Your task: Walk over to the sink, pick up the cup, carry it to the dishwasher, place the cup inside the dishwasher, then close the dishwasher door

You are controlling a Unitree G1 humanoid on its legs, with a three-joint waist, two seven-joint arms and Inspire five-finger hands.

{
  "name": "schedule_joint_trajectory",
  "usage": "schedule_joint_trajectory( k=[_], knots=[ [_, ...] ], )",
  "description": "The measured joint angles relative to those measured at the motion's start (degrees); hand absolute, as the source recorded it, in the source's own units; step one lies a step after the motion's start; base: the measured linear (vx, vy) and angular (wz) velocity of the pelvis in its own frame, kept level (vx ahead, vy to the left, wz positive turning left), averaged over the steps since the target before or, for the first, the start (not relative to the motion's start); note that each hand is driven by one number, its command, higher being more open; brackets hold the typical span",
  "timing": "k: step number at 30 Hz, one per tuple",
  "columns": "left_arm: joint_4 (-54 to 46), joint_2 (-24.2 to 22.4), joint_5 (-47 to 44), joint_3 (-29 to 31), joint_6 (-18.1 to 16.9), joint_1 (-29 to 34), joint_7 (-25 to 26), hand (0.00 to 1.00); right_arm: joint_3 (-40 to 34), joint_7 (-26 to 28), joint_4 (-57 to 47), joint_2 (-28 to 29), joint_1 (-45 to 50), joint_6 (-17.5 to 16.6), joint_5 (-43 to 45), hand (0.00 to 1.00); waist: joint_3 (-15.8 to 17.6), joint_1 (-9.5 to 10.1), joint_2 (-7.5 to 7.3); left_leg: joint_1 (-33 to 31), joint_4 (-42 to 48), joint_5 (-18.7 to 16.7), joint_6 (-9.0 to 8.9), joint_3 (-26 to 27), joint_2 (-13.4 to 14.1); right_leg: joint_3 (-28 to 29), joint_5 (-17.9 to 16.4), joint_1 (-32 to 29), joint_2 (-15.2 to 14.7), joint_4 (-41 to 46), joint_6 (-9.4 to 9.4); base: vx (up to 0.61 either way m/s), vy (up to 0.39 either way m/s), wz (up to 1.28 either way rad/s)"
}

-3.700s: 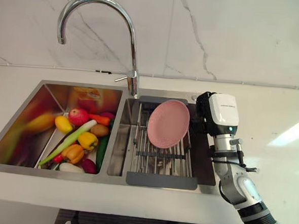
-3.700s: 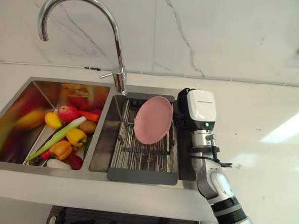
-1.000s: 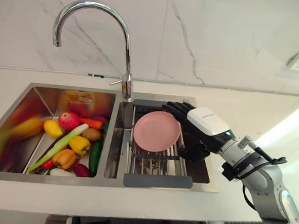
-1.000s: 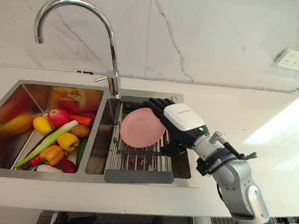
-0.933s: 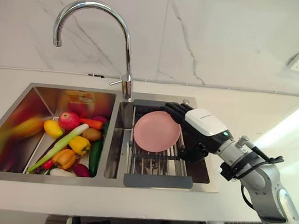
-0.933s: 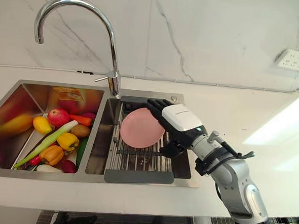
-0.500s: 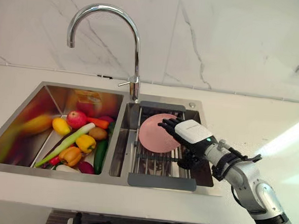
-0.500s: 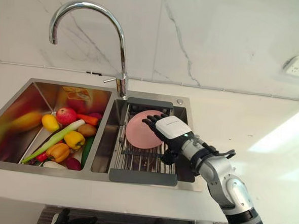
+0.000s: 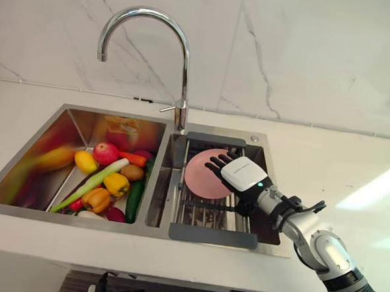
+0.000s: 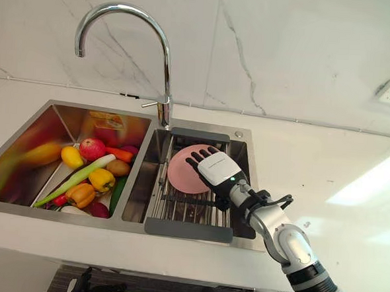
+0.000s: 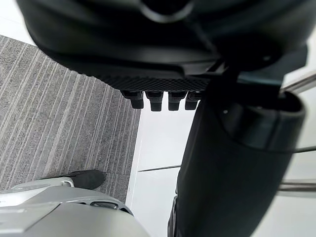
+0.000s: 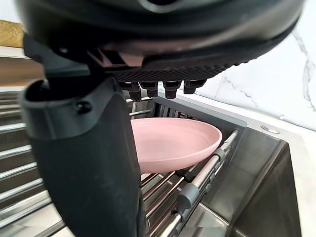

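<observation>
I see no cup; a pink plate (image 9: 203,176) lies nearly flat in the wire rack (image 9: 204,214) in the sink's right basin. My right hand (image 9: 244,174) reaches in from the right, open, with straight fingers spread over the plate's right side. In the right wrist view the plate (image 12: 173,143) lies just past the fingertips (image 12: 163,89), with the thumb (image 12: 84,163) beside it; I cannot tell if they touch. My left hand (image 11: 163,44) hangs open above grey floor.
The left basin (image 9: 63,138) holds several vegetables and fruit (image 9: 107,180). A tall curved faucet (image 9: 184,66) rises behind the divider. White counter (image 9: 326,161) runs to the right, with a marble wall behind.
My right hand has come down and leftward from beside the plate until its fingers lie over the plate's right side. The camera has shifted too.
</observation>
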Motion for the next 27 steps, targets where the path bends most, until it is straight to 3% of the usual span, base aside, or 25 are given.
schedule_joint_trajectory(
  k=[16, 17, 23, 27],
  knots=[
    [-0.1, 0.9, -0.1, -2.2, 0.1, 0.4, -0.3, 1.00, 3.4, -1.6, 3.9, 1.6, 0.8, 1.3, -1.8, 1.00, -0.1, -0.04, 0.01, 0.5, -0.6, 0.5, -0.04, -0.2, -0.1, -0.3, -0.1, 0.3, -0.1, -0.1, 0.07, 0.00, 0.000, 0.00],
    [-0.1, 0.9, -0.1, -2.2, 0.1, 0.4, -0.4, 1.00, 3.4, -1.6, 4.0, 1.6, 0.8, 1.3, -1.8, 0.00, -0.1, -0.03, 0.01, 0.5, -0.7, 0.5, -0.05, -0.2, -0.1, -0.3, -0.1, 0.3, -0.1, -0.1, 0.07, 0.00, 0.000, 0.00],
    [-0.4, 1.4, -0.1, -2.2, 0.3, 0.4, -0.7, 1.00, 3.5, -2.0, 4.3, 2.0, 1.5, 1.8, -2.0, 0.00, 0.0, 0.02, 0.03, 0.5, -0.7, 0.5, -0.07, -0.1, -0.1, -0.3, -0.1, 0.3, -0.2, -0.1, 0.11, 0.00, 0.000, 0.00],
    [-0.4, 1.4, -0.1, -2.2, 0.2, 0.4, -0.5, 1.00, 4.0, -6.0, 4.3, 2.1, 2.4, 2.7, -3.0, 0.00, 0.0, 0.00, 0.09, 0.6, -0.8, 0.4, -0.19, -0.1, -0.1, -0.3, -0.1, 0.3, -0.2, -0.1, 0.13, 0.00, 0.000, 0.00]
  ],
)
